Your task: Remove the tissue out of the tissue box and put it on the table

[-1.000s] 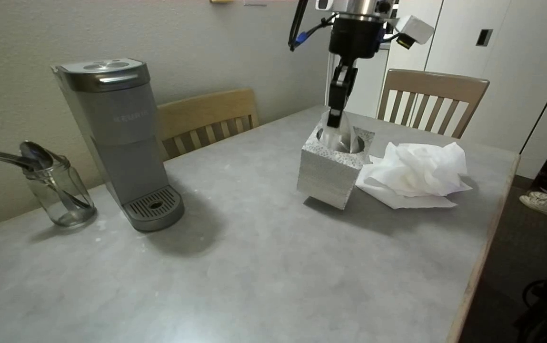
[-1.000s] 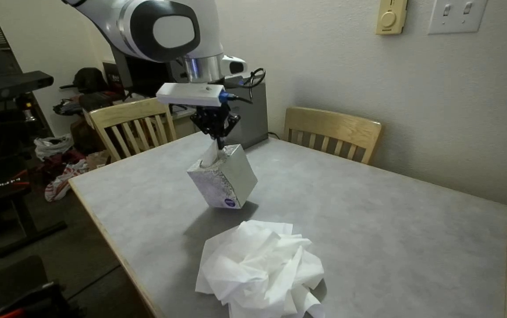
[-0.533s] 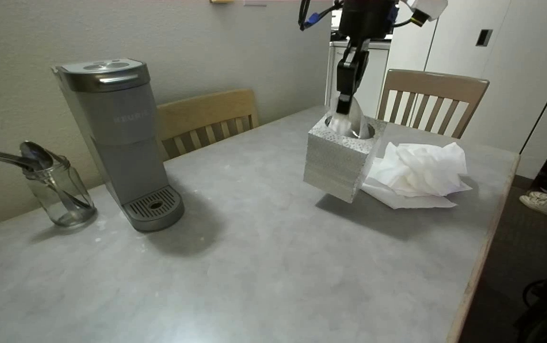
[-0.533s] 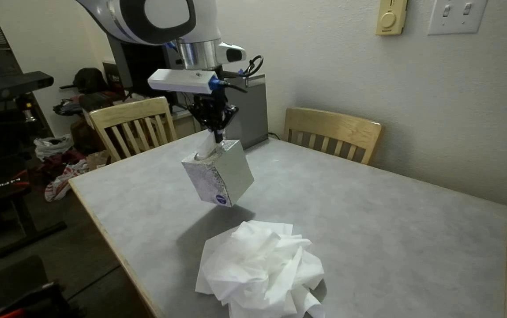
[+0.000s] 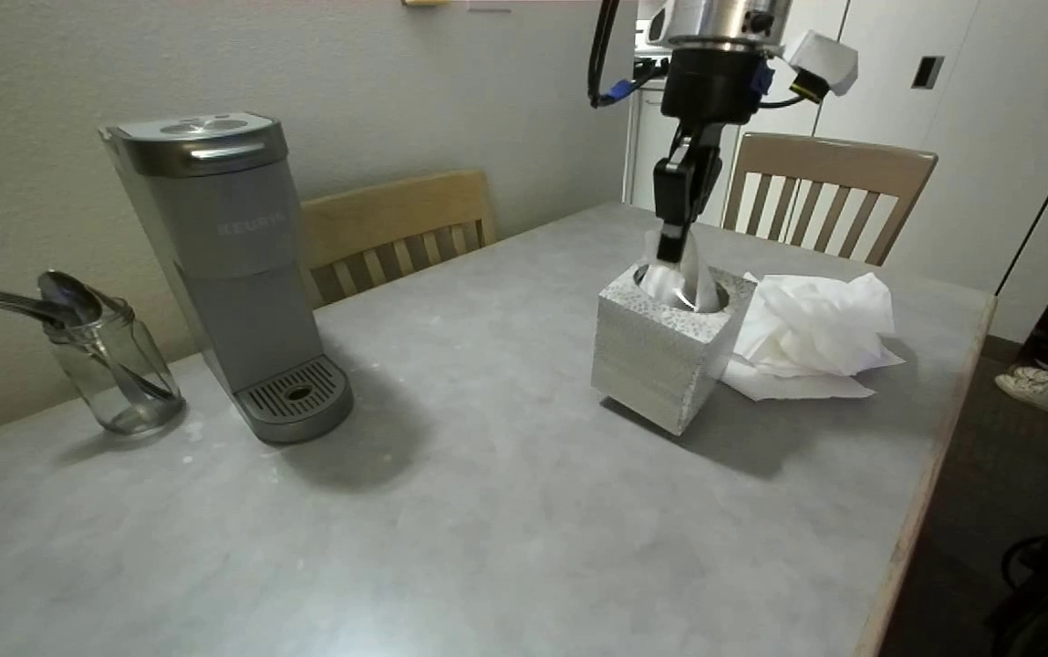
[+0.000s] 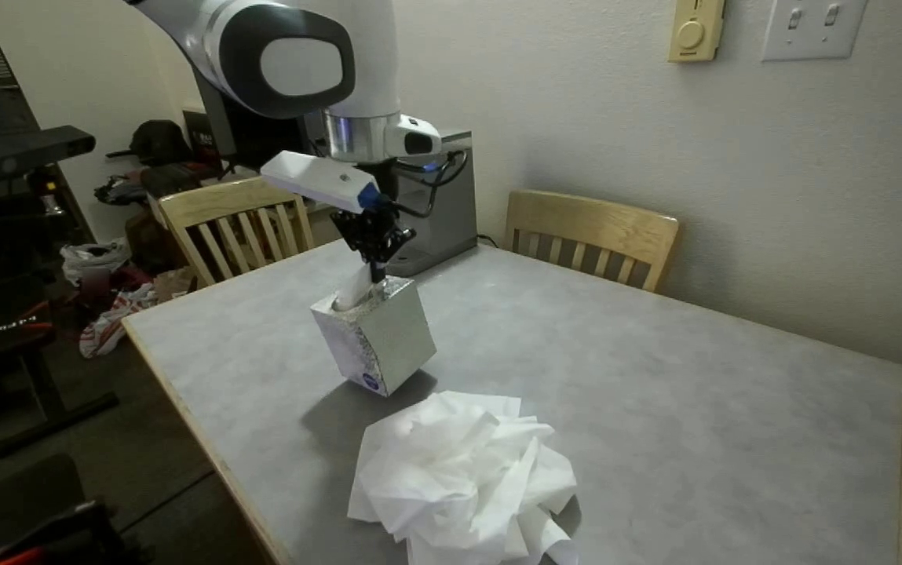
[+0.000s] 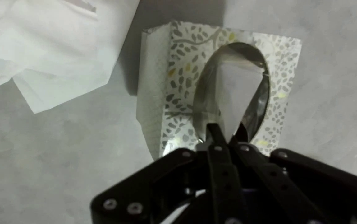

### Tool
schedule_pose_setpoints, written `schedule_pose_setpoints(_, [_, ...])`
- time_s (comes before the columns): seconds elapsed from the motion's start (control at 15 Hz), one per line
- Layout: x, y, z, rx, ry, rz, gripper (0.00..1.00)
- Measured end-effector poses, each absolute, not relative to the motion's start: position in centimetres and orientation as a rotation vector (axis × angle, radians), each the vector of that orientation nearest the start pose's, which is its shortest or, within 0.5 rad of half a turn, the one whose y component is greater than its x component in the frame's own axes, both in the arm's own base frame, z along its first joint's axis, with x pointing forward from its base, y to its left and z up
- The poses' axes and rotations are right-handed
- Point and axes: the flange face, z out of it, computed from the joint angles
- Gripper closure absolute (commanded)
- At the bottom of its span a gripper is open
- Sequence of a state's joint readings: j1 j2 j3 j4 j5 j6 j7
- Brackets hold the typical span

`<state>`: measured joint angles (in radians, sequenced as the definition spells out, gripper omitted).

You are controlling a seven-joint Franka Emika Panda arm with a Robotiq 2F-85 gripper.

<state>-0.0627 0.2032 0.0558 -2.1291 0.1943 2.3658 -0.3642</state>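
Tissue box lowered since earlier, tilted | tool pinching tissue | crumpled tissue on table

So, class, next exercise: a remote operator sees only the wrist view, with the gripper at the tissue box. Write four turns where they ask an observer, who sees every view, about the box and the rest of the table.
Operator: In the wrist view, the gripper is shut on the tissue. I look down on the tissue box: is it level?
Observer: No, it is tilted in both exterior views. Whether a bottom corner touches the table, I can't tell.
Operator: Does anything else stand there, outside my picture?
Observer: Yes, a grey coffee maker, visible in both exterior views.
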Motion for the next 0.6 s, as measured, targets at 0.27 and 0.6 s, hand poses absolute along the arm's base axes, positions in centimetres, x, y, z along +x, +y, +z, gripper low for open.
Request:
schedule_pose_setpoints(0.27, [57.1,-0.6,29.2,-2.964,-0.274,-0.050,1.00])
schedule_pose_setpoints(0.6, [57.2,-1.1,27.8,-2.966,-0.258,-0.039,0.73])
